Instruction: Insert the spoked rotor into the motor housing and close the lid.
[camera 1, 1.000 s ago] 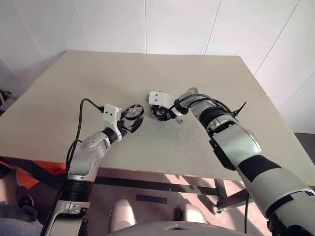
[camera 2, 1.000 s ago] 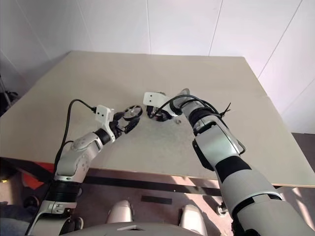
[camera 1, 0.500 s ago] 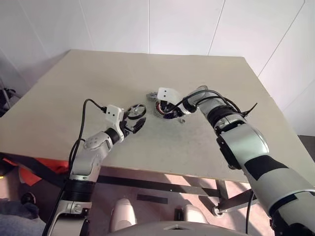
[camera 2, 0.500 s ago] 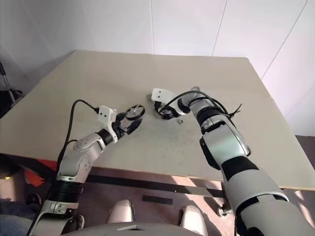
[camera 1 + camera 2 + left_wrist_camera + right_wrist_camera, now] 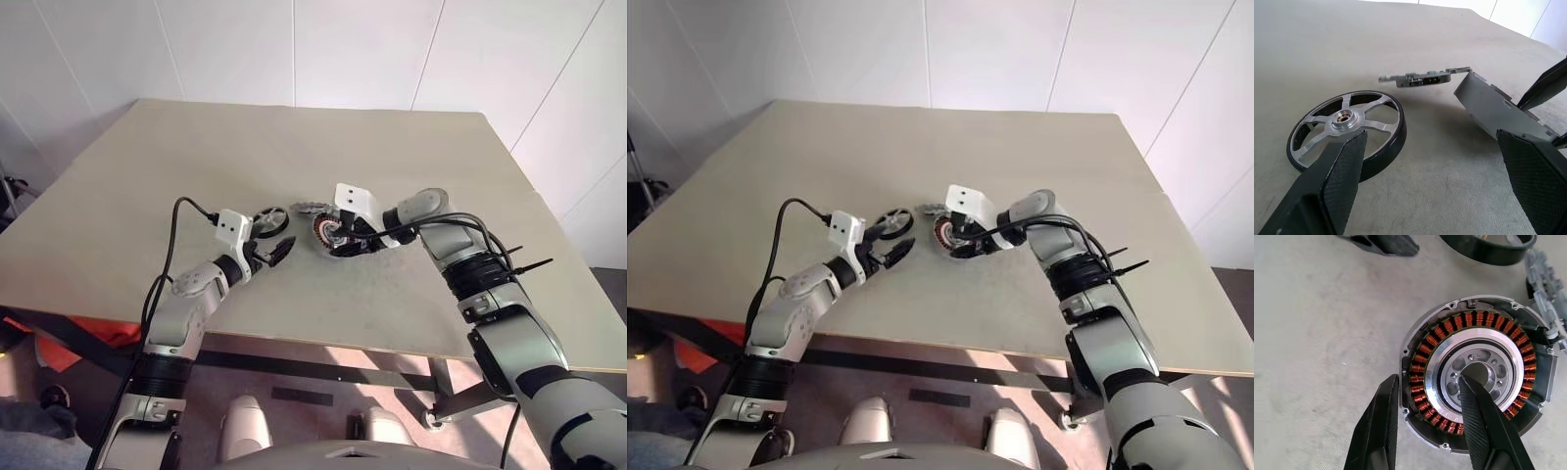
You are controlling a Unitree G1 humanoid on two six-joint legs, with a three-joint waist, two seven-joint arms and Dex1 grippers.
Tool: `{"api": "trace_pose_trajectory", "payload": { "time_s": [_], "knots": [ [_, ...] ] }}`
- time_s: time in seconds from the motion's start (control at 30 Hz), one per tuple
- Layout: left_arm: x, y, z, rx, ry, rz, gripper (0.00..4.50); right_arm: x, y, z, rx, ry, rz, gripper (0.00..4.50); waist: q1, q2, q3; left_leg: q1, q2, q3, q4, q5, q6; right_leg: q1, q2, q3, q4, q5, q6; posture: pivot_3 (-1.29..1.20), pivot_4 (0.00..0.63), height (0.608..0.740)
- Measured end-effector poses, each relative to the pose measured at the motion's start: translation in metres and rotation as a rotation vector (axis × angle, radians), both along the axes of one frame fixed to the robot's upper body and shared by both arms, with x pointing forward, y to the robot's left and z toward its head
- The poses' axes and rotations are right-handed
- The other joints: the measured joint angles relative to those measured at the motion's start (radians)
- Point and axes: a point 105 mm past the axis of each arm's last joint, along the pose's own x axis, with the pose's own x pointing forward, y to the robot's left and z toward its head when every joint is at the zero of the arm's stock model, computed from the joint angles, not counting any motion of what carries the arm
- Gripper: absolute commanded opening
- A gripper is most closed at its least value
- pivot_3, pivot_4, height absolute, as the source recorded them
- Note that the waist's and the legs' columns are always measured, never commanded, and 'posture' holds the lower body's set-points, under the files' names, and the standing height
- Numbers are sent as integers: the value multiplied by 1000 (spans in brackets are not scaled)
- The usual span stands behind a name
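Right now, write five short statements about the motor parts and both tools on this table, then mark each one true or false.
1. The wheel lies flat on the table. True.
2. The left tool is closed on the wheel. False: it is open and the wheel lies loose beside one finger.
3. The right tool grips the motor cup with one finger outside its wall and one in its centre. True.
4. The wheel already sits in the motor cup. False: the copper windings are bare and the wheel is apart from the cup.
5. The lid covers the motor cup. False: it lies on the table beside it.
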Motion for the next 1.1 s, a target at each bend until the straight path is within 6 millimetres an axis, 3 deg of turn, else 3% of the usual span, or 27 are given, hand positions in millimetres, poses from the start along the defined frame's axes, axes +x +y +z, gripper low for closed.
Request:
{"api": "trace_pose_trajectory", "payload": {
  "time_s": [0.47, 0.57, 0.7, 0.73, 0.97, 1.1],
  "knots": [
    [0, 3, 0, 10, 1, 5, 4500, -11, 23, -19, 18, 49, -29, 1854, -1, 0, 0, 3, 0, 0, -1, 0, -1, 2, 0, 0, 0, 0, 0, 0, 0, 740],
    [0, 4, 0, 12, 0, 6, 4500, -9, 21, -22, 19, 50, -42, 2606, -1, 0, 0, 6, 0, 0, -1, 1, -1, 4, 0, 1, 0, 0, 0, 0, 0, 740],
    [1, 7, 0, 21, -1, 10, 4500, -7, 21, -21, 28, 38, -61, 3928, -1, 0, 0, 6, 0, 0, -1, 1, -3, 4, 1, 1, 0, 0, 0, 0, 0, 740],
    [1, 8, 0, 24, -2, 11, 4500, -7, 21, -19, 33, 31, -59, 4277, -1, 0, 0, 6, 0, 0, -1, 1, -3, 4, 1, 1, 0, 0, 0, 0, 0, 740],
    [1, 12, 1, 31, -4, 19, 4500, -11, 20, 25, 189, 10, -54, 4277, 0, 0, 0, 5, 0, 0, -3, 1, -3, 3, 1, 1, 0, 0, 0, 0, 0, 740],
    [1, 14, 1, 37, -6, 17, 4500, 9, 10, 45, 277, -73, -167, 4277, 0, 0, 0, 5, 0, 0, -3, 2, -4, 3, 2, 1, 0, 0, 0, 0, 0, 740]
  ]
}}
